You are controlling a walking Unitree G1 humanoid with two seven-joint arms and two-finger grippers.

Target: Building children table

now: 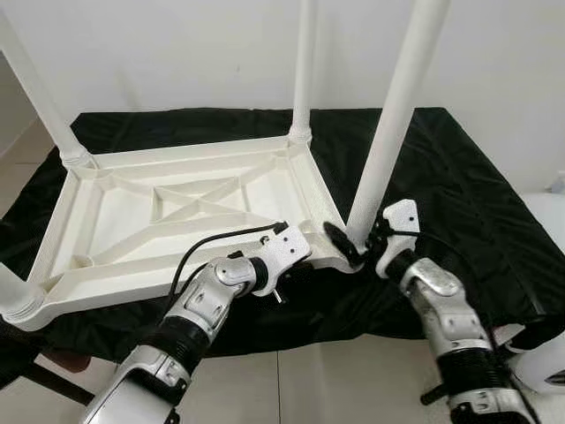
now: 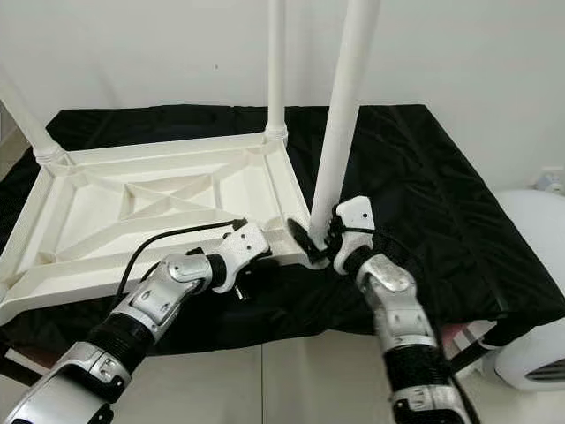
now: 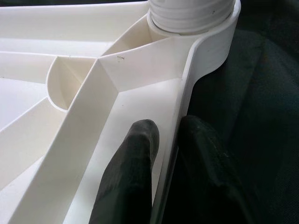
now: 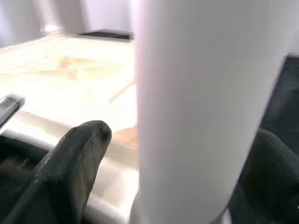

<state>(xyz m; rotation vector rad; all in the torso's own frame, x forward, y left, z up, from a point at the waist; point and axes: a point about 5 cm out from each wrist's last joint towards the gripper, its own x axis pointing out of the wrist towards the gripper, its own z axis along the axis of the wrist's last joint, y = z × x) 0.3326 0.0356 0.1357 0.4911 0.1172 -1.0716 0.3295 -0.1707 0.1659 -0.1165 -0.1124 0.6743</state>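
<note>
A white plastic children's tabletop (image 1: 177, 208) lies upside down on a black cloth (image 1: 459, 185) spread over a raised surface, its ribbed underside facing up. White legs stand in its corners: one at the far corner (image 1: 303, 71), one at the far left corner (image 1: 40, 97), one at the near left corner (image 1: 13, 296), and one at the near right corner (image 1: 393, 124), which leans slightly.

The right gripper (image 1: 353, 243) is at the foot of the near right leg, where the leg enters its corner socket. Its two black fingers (image 4: 70, 163) stand on either side of the white tube, open around it, so the leg sits between them and the tabletop spreads out just beyond.

The left gripper (image 3: 163, 158) is at the tabletop's near rim, just beside that same corner socket (image 3: 191, 14). Its fingers (image 3: 128, 172) are nearly closed and pinch the thin upright rim wall, one finger inside the tray-like underside, the other outside over the black cloth. The threaded collar of the leg sits straight ahead of its fingertips.

A pale tiled floor (image 1: 335, 389) shows below the cloth's edge, and a white rounded object (image 2: 534, 291) stands to the right of the right arm.
</note>
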